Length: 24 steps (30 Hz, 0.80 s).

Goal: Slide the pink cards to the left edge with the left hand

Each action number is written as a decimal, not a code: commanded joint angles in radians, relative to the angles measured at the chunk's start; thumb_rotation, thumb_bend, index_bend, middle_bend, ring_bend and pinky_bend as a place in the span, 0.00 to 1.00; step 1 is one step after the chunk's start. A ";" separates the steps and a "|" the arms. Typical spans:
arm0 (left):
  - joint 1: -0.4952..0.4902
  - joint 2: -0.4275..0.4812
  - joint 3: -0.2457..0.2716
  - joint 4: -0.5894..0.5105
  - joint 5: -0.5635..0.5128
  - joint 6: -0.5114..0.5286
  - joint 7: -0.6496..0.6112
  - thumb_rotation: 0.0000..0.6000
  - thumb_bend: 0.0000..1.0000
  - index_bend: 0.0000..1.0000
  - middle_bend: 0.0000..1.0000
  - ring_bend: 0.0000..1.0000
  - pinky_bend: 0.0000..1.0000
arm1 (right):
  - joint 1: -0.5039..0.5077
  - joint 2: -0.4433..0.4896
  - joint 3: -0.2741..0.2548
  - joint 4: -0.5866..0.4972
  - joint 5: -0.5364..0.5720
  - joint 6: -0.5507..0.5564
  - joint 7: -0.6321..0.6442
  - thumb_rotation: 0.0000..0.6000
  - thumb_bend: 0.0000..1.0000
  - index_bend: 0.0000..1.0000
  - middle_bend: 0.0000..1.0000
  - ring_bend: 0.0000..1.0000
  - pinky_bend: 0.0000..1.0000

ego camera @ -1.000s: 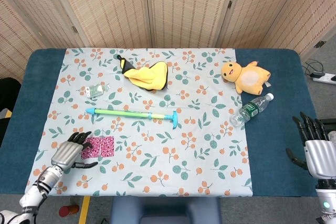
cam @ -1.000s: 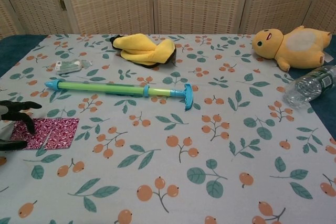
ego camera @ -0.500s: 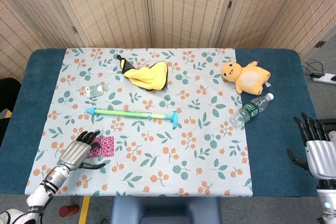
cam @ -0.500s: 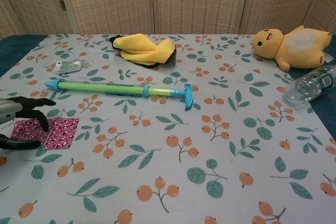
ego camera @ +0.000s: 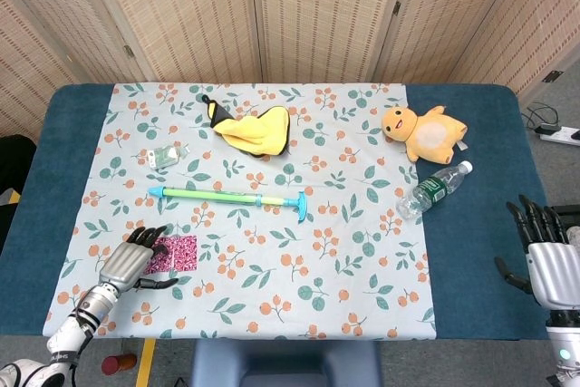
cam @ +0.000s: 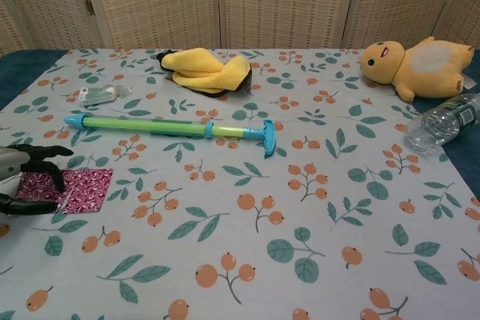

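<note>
Down near the cloth's left edge, left hand (ego camera: 131, 259) resting fingers spread on pink cards (ego camera: 175, 254), grasping nothing; right hand (ego camera: 546, 258) released, off the table's right.

A blue table (ego camera: 471, 251) carries a floral cloth (ego camera: 344, 269), on which toys and pink cards (ego camera: 177, 253) lie.

A matt printed cloth (ego camera: 272, 251) covers the surface. The bottle (ego camera: 435, 188) is clear glossy plastic, the toy (ego camera: 424, 131) soft plush, the pink cards (cam: 79, 189) patterned paper.
</note>
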 commanded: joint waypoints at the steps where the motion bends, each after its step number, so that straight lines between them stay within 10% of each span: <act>1: 0.003 -0.002 0.000 0.005 -0.003 0.000 -0.001 0.20 0.12 0.34 0.00 0.00 0.00 | 0.001 0.000 0.000 0.000 0.001 -0.002 -0.001 1.00 0.33 0.00 0.00 0.00 0.00; 24: 0.051 0.054 0.014 -0.011 -0.018 0.026 -0.035 0.20 0.12 0.34 0.00 0.00 0.00 | 0.003 0.000 0.001 0.001 0.004 -0.008 0.000 1.00 0.33 0.00 0.00 0.00 0.00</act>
